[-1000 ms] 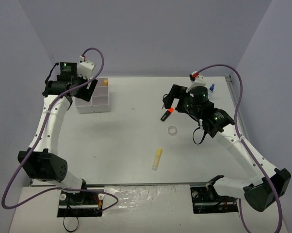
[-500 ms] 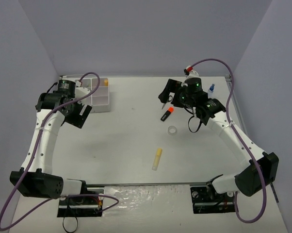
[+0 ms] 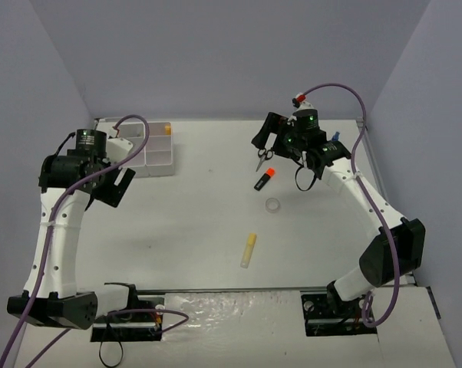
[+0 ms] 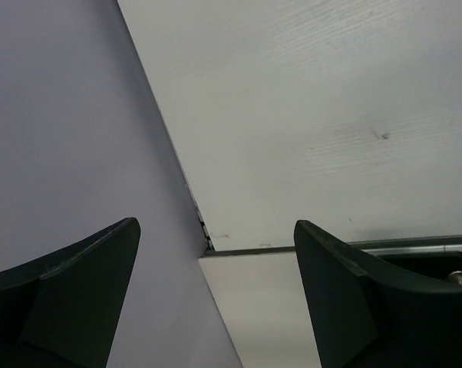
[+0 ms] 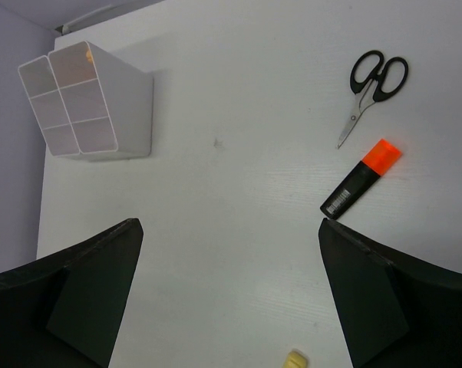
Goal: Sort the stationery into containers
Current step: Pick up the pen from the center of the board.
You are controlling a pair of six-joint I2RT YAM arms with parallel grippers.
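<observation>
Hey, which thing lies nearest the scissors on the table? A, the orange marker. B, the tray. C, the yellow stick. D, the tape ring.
A: the marker lies right beside the scissors, while the tape ring, yellow stick and tray sit farther off.

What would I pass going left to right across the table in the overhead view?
Organizer tray → yellow stick → tape ring → blue-capped bottle. The scissors and marker overlap the stick and ring sideways, so I left them out.
</observation>
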